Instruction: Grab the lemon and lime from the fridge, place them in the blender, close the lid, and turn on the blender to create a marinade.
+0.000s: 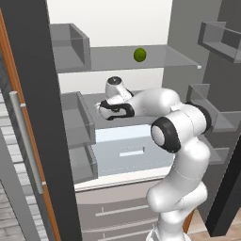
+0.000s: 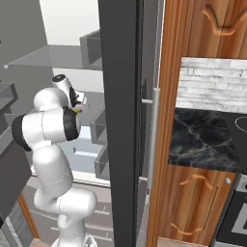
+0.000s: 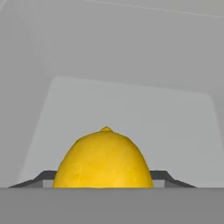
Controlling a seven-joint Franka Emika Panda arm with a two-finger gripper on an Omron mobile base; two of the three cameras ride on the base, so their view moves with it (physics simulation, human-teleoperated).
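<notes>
closing on: i have the lemon (image 3: 103, 159) dead centre between the tool (image 3: 103, 181) tips
tool: half shut, grip unconfirmed

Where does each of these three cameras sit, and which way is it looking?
Left base view: behind the arm on its left, facing into the open fridge, the lime on an upper shelf; the white arm rises at lower right.
Right base view: behind on its right, facing the fridge door's edge and silver handle; the arm rises at lower left.
Hand view: on the hand, looking along the gripper at the lemon.
Both base views share the arm and fridge shelves.
</notes>
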